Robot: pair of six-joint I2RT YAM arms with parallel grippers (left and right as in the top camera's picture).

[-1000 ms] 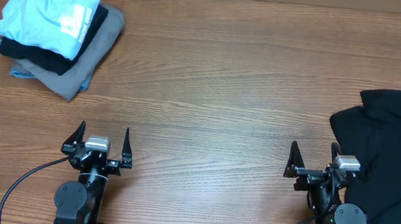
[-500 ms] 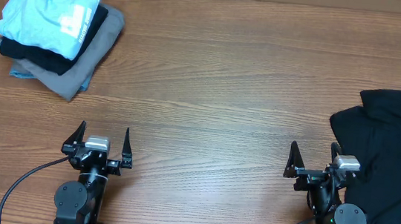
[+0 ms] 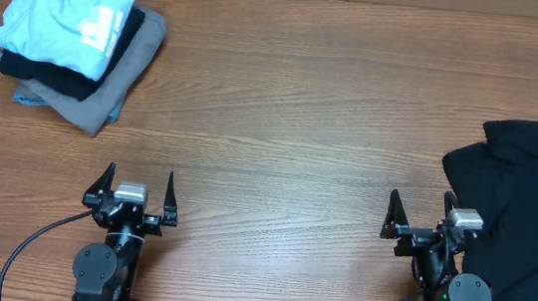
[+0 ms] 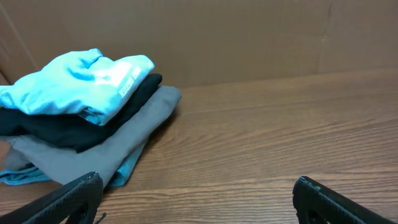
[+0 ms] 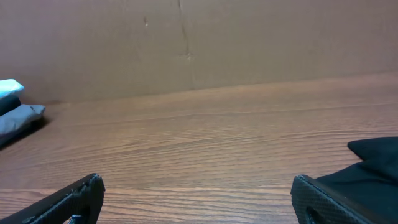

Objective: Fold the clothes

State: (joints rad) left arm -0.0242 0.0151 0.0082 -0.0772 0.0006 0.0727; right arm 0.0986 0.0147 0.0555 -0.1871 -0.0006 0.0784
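Note:
A stack of folded clothes lies at the far left: a light blue T-shirt (image 3: 63, 9) on top, a black garment (image 3: 52, 73) under it, then a grey one, and a blue one at the bottom. The stack also shows in the left wrist view (image 4: 81, 87). An unfolded black garment (image 3: 528, 208) lies spread at the right edge, its corner showing in the right wrist view (image 5: 373, 165). My left gripper (image 3: 133, 184) is open and empty near the front edge. My right gripper (image 3: 421, 209) is open and empty, just left of the black garment.
The wooden table (image 3: 292, 123) spans the view. A brown cardboard wall (image 4: 236, 37) stands behind the table's far edge. A black cable (image 3: 34, 246) runs from the left arm's base.

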